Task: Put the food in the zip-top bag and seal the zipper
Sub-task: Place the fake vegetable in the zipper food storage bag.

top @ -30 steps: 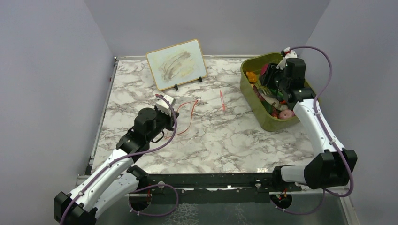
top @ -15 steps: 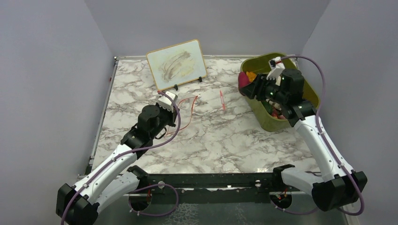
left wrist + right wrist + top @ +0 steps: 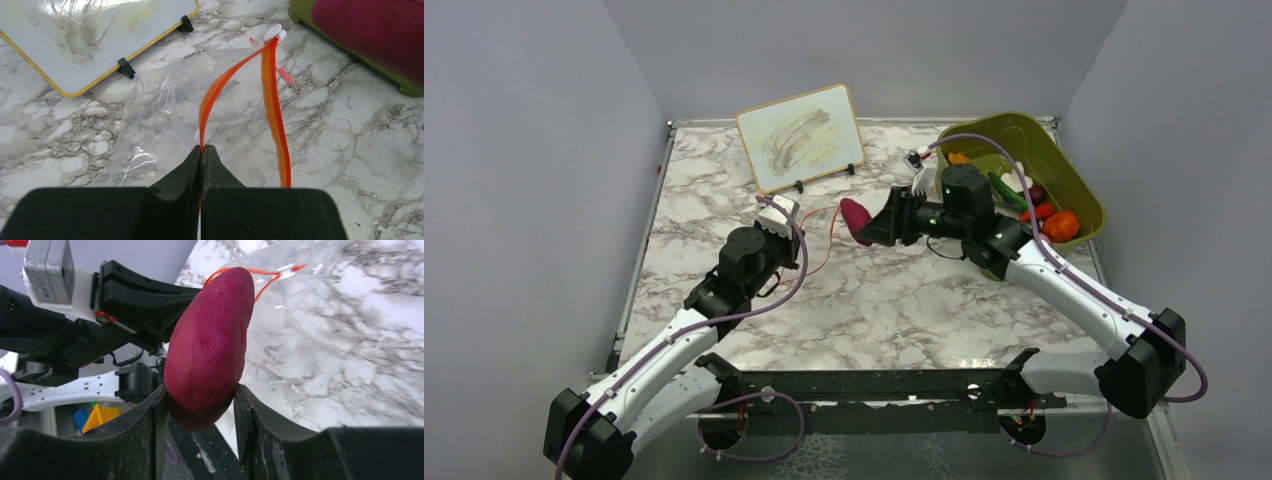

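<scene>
While left claw [image 3: 202, 150] is pinching the zipper [image 3: 272, 100], zip-top bag [image 3: 160, 110] is draping onto the table [image 3: 350, 130]; right claw [image 3: 200, 392] is gripping the dark purple-red piece [image 3: 210, 335] just beside the bag's mouth; more food [image 3: 1060, 225] is sitting in the green bin [image 3: 1079, 185].

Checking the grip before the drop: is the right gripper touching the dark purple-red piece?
Touching. The right wrist view shows the right gripper closed on the dark purple-red piece, a finger pressed against each side.
</scene>
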### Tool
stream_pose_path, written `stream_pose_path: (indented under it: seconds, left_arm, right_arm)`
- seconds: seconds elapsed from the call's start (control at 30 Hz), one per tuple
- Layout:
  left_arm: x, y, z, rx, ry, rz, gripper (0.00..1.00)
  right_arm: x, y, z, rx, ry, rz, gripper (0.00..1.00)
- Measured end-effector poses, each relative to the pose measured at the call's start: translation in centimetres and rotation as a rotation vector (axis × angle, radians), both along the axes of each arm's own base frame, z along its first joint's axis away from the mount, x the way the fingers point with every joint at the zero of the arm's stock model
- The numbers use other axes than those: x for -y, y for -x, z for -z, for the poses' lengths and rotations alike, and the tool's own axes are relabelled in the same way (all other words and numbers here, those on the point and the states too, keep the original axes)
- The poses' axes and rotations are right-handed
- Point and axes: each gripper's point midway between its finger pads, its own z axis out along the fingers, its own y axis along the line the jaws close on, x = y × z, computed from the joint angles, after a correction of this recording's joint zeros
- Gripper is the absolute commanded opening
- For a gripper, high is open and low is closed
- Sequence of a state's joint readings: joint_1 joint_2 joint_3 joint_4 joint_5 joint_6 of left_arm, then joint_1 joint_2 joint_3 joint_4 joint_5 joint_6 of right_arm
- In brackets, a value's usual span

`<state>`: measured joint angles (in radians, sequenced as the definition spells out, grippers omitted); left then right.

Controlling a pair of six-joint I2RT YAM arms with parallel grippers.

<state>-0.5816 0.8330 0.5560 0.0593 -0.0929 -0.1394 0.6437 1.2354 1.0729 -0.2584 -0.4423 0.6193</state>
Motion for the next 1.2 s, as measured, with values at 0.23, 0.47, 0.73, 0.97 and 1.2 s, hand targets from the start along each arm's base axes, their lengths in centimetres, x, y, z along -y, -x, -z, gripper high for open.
stream_pose_path:
  seconds: [0.23, 0.47, 0.73, 0.97, 1.2]
  left_arm:
    - [-0.1, 0.1, -0.3, 0.006, 0.016, -0.004, 0.00]
    - [0.3, 0.3, -0.6, 0.011, 0.045, 0.011, 0.00]
    - [0.9, 0.7, -0.5, 0.004, 0.054, 0.051, 0.00]
    - [1.5, 1.2, -0.9, 0.021, 0.075, 0.094, 0.00]
    - [2.2, 1.8, -1.7, 0.050, 0.105, 0.144, 0.00]
  right_arm:
    - [-4.0, 2.7, 0.9, -0.109, -0.060, -0.071, 0.28]
    - [-5.8, 3.3, 4.9, -0.246, -0.002, -0.071, 0.28]
    - [-5.3, 2.6, 7.3, -0.305, 0.063, -0.002, 0.28]
    - [-4.5, 1.8, 9.4, -0.328, 0.133, 0.071, 0.28]
    - [-4.3, 1.4, 10.2, -0.339, 0.156, 0.101, 0.29]
